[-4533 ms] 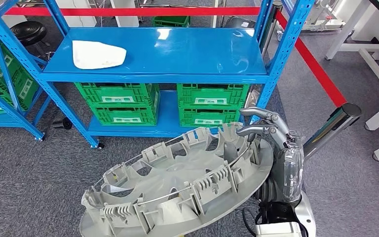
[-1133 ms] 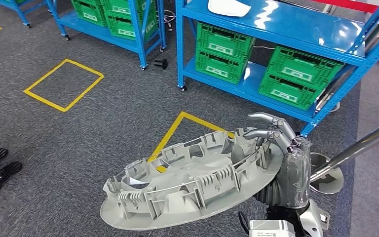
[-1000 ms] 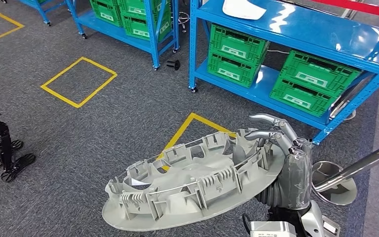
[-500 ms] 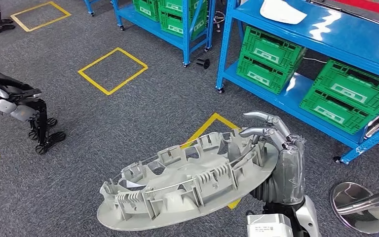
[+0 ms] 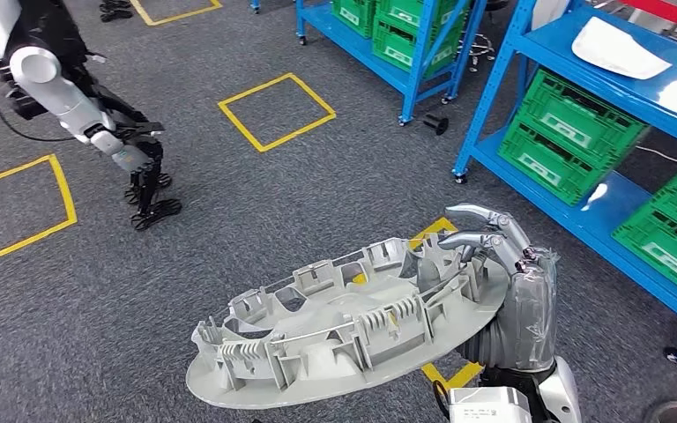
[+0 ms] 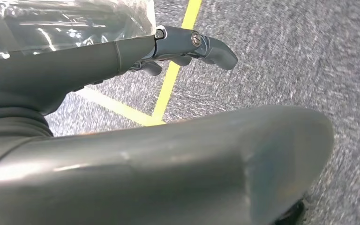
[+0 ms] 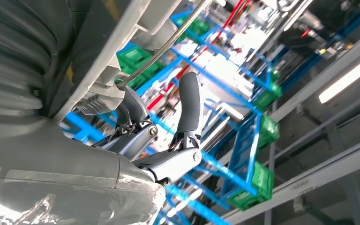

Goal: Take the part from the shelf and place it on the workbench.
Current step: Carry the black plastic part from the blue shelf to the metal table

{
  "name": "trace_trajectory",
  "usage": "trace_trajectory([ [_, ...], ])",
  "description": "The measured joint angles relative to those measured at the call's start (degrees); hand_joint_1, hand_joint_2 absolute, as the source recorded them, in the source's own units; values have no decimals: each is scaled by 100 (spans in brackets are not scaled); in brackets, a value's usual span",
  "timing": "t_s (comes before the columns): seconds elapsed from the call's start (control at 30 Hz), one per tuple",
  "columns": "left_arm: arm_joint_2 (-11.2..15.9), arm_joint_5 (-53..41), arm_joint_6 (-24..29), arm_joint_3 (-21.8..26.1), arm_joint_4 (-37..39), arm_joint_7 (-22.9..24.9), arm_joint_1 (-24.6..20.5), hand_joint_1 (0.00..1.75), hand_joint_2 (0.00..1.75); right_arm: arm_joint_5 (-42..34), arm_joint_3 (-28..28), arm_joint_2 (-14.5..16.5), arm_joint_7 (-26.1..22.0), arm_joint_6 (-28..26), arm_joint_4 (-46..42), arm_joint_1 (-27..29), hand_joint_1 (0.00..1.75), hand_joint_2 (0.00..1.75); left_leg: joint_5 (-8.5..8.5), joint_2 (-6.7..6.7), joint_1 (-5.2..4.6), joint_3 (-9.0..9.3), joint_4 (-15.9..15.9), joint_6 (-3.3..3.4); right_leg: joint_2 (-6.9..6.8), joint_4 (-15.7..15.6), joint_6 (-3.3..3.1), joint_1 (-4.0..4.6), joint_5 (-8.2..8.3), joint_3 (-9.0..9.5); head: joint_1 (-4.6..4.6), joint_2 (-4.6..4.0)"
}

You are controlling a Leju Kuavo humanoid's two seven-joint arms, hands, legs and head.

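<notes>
Grey plastic part (image 5: 344, 339) sits low in the frame's centre, the right hand (image 5: 494, 264) with fingers (image 5: 476, 214) clamped over its rim; left hand (image 6: 187, 44) holds nothing. Carrying step; next, finding the table.

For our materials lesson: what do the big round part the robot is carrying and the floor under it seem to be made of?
The round part looks like moulded grey plastic with a matte finish: thin ribs, clip tabs and a wire ring along its rim suggest a wheel cover seen from the back. The right hand grips its edge. The floor looks like short-pile grey carpet, speckled and non-reflective, with yellow tape lines.
</notes>
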Motion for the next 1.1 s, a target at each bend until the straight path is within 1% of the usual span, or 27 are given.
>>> trace_trajectory([
  [0.03, -3, -1, 0, 0, 0, -2, -5, 0, 175, -4, -1, -4, 4, 1, -1, 2, 175, 175, 9, -68, 10, -36, 17, -34, 88, -171, -8, -1, 32, 64, 4, 0],
  [0.07, -5, -1, -1, -1, 0, -2, -5, 0, 175, -7, 0, -5, 8, 2, -1, 1, 175, 175, 26, -134, 23, -74, 23, -74, 114, -213, -15, 4, 10, 75, 3, 0],
  [0.1, -7, -3, -3, -1, 0, 0, 2, 0, 175, -10, -2, -7, 12, 3, -2, -2, 175, 175, 45, -204, 42, -101, 19, -113, 59, -238, -28, 12, 18, 74, 5, 0],
  [0.13, -6, -4, -7, -2, 0, 3, 15, 0, 175, -14, -4, -7, 14, 6, -1, -7, 175, 175, 48, -191, 48, -131, 43, -152, -14, -251, -59, 11, 32, 81, 6, 0],
  [0.17, -5, -5, -8, -3, 0, 8, 24, 0, 175, -19, -5, -8, 14, 7, 0, -10, 175, 175, 12, -88, 38, -174, 117, -188, -89, -275, -91, 7, 45, 101, -10, 0],
  [0.2, -2, -6, -9, -4, 0, 13, 24, 0, 175, -24, -7, -8, 13, 5, 1, -12, 175, 175, -82, 73, 28, -246, 278, -220, -169, -301, -125, 0, 55, 123, -40, 0],
  [0.27, 3, -7, -10, -4, 0, 21, -4, 0, 175, -34, -6, -8, 9, -7, 1, -6, 175, 175, -422, 415, 26, -516, 900, -268, -332, -319, -167, 4, 51, 152, -112, 0],
  [0.3, 4, -6, -13, -4, 0, 26, -18, 0, 175, -32, -6, -8, 8, -16, 2, -4, 175, 175, -591, 482, 40, -672, 1260, -286, -418, -316, -176, 7, 42, 156, -135, 0],
  [0.33, 4, -5, -16, -4, 0, 32, -21, 0, 175, -27, -5, -8, 8, -25, 3, -1, 175, 175, -683, 510, 52, -785, 1523, -297, -505, -312, -176, 9, 33, 157, -151, 0],
  [0.37, 5, -3, -22, -4, 0, 38, -16, 0, 175, -19, -5, -8, 8, -37, 5, 1, 175, 175, -668, 521, 62, -813, 1603, -305, -585, -308, -171, 9, 23, 159, -167, 0],
  [0.4, 9, 3, -31, -4, 0, 45, -9, 0, 175, -9, -6, -8, 8, -49, 7, 3, 175, 175, -546, 537, 67, -733, 1463, -307, -659, -305, -161, 9, 12, 164, -180, 0],
  [0.43, 15, 11, -45, -4, 0, 50, -3, 0, 175, 3, -7, -8, 8, -65, 9, 3, 175, 175, -349, 586, 68, -556, 1129, -299, -729, -301, -148, 9, -3, 177, -193, 0],
  [0.5, 33, 29, -88, -4, 0, 55, -10, 0, 175, 33, -14, -8, 8, -113, 9, 11, 175, 175, -75, 839, 24, -166, 394, -254, -856, -293, -105, 29, -39, 206, -217, 0],
  [0.57, 49, 57, -116, -4, 0, 58, -27, 0, 175, 77, -28, -9, 12, -189, 9, 26, 175, 175, -52, 994, -33, -11, 65, -174, -986, -286, -48, 65, -61, 212, -219, 0],
  [0.63, 67, 95, -122, -2, 0, 69, -17, 0, 175, 124, -49, -9, 22, -273, 8, 34, 175, 175, -56, 876, -40, -15, 14, -90, -1098, -294, 16, 70, -81, 222, -202, 0],
  [0.67, 76, 103, -123, -1, 0, 78, -4, 0, 175, 138, -64, -10, 27, -303, 6, 36, 175, 175, -42, 803, -29, -11, -10, -57, -1030, -265, 43, 54, -124, 224, -187, 0],
  [0.7, 86, 104, -124, -1, 0, 89, 5, 0, 175, 147, -83, -15, 31, -331, 2, 41, 175, 175, -29, 736, -15, -3, -35, -23, -890, -147, 63, 39, -216, 179, -171, 0],
  [0.77, 98, 96, -130, 0, 0, 108, 2, 0, 175, 150, -113, -25, 33, -367, -2, 70, 175, 175, -14, 601, 0, 6, -58, 26, -519, 439, 73, 21, -523, -101, -111, 0],
  [0.8, 101, 95, -137, 0, 0, 121, -1, 0, 175, 151, -120, -30, 34, -381, -3, 93, 175, 175, -14, 527, -3, 4, -56, 40, -420, 836, 71, 24, -677, -311, -83, 0],
  [0.83, 104, 93, -145, 0, 0, 137, 1, 0, 175, 151, -123, -32, 37, -391, -1, 115, 175, 175, -15, 449, -7, 6, -52, 48, -378, 1161, 71, 26, -762, -496, -64, 0],
  [0.87, 109, 93, -154, 0, 0, 155, 6, 0, 175, 151, -125, -33, 40, -401, 3, 136, 175, 175, -17, 365, -10, 9, -45, 51, -360, 1320, 69, 29, -739, -609, -55, 0],
  [0.9, 115, 92, -161, 0, 0, 175, 12, 0, 175, 150, -126, -34, 43, -414, 9, 148, 175, 175, -20, 279, -12, 12, -34, 50, -344, 1254, 63, 28, -598, -620, -46, 0],
  [0.93, 122, 90, -167, 0, 0, 189, 17, 0, 175, 150, -126, -34, 44, -430, 13, 155, 175, 175, -25, 190, -11, 15, -20, 46, -302, 979, 51, 23, -370, -531, -34, 0],
  [1.0, 131, 89, -174, 0, 0, 204, 17, 0, 175, 148, -125, -36, 38, -461, 19, 166, 175, 175, -40, 28, -13, -2, 22, 20, -58, 243, 22, -6, 24, -247, -5, 0],
  [1.03, 136, 89, -177, 0, 0, 208, 15, 0, 175, 148, -123, -37, 33, -475, 21, 174, 175, 175, -41, -43, -12, -27, 38, -5, 49, -6, 16, -16, 107, -146, 1, 0],
  [1.07, 140, 89, -180, 0, 0, 211, 17, 0, 175, 146, -122, -38, 30, -486, 23, 182, 175, 175, -37, -106, -4, -55, 47, -38, 118, -128, 12, -19, 116, -99, 2, 0],
  [1.1, 144, 90, -185, 0, 0, 215, 23, 0, 175, 144, -122, -39, 28, -494, 25, 188, 175, 175, -25, -169, 6, -80, 47, -76, 105, -160, 5, -12, 98, -83, -2, 0],
])
